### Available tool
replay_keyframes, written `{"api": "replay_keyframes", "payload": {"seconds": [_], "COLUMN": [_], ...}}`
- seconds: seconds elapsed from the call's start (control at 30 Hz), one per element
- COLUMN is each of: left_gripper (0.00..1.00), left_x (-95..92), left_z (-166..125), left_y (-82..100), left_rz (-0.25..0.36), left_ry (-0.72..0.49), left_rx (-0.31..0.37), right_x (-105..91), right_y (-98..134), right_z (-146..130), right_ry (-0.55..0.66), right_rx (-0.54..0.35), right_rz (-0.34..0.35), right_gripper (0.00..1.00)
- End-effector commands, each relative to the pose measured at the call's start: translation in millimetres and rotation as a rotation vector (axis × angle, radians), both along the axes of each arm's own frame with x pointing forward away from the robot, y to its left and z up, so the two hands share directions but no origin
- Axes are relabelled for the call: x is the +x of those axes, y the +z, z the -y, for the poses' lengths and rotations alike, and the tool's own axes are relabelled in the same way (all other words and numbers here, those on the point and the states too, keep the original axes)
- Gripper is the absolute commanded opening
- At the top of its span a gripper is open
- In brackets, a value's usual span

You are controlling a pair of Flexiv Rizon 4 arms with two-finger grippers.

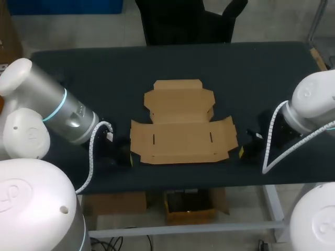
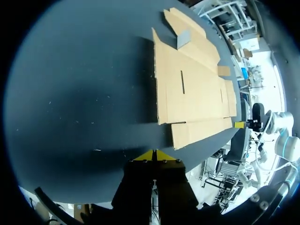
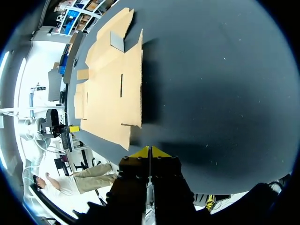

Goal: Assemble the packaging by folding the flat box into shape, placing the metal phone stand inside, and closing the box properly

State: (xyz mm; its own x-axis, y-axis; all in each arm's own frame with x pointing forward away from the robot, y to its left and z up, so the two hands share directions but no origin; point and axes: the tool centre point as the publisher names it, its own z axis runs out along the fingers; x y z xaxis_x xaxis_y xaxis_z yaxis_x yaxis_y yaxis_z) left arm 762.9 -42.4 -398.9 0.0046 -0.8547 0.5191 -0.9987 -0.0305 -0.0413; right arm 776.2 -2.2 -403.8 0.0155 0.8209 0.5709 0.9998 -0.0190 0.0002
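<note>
Your flat box (image 1: 180,128) unfolded mid desk (image 1: 94,73); left hand (image 2: 153,154) and right hand (image 3: 149,151) flank it, tips pressed together, holding nothing; grey piece (image 2: 183,39) on far flap, unidentifiable

The left arm (image 1: 52,110), at the frame's left, is a fat silver tube with rounded white joint caps and a thin cyan ring (image 1: 56,107). The right arm (image 1: 314,102), at the right edge, shows white shells. A white coiled cable (image 1: 93,151) runs down each. The left hand (image 2: 153,154) and right hand (image 3: 150,151) are black blocks with small screws (image 2: 144,161) and wedge-shaped yellow tips (image 2: 146,156).
</note>
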Motion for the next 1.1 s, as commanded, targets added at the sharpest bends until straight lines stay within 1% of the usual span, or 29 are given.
{"api": "replay_keyframes", "payload": {"seconds": [0.03,0.37,0.63,1.1], "left_gripper": [0.0,0.0,0.0,0.0], "left_x": [7.9,14.5,16.9,20.8], "left_z": [4.8,11.2,13.4,14.8], "left_y": [-9.1,-14.9,-16.4,-22.2], "left_rz": [-0.01,-0.022,-0.026,-0.04], "left_ry": [-0.005,-0.015,-0.025,-0.033], "left_rx": [-0.004,-0.021,-0.033,-0.056], "right_x": [2.2,3.8,9.9,18.3], "right_y": [-5.1,-11.4,-17.8,-21.4], "right_z": [-4.0,-12.8,-16.2,-32.4], "right_ry": [0.004,0.018,0.027,0.057], "right_rx": [0.005,0.019,0.039,0.06], "right_rz": [-0.002,-0.015,-0.017,-0.016], "right_gripper": [0.0,0.0,0.0,0.0]}}
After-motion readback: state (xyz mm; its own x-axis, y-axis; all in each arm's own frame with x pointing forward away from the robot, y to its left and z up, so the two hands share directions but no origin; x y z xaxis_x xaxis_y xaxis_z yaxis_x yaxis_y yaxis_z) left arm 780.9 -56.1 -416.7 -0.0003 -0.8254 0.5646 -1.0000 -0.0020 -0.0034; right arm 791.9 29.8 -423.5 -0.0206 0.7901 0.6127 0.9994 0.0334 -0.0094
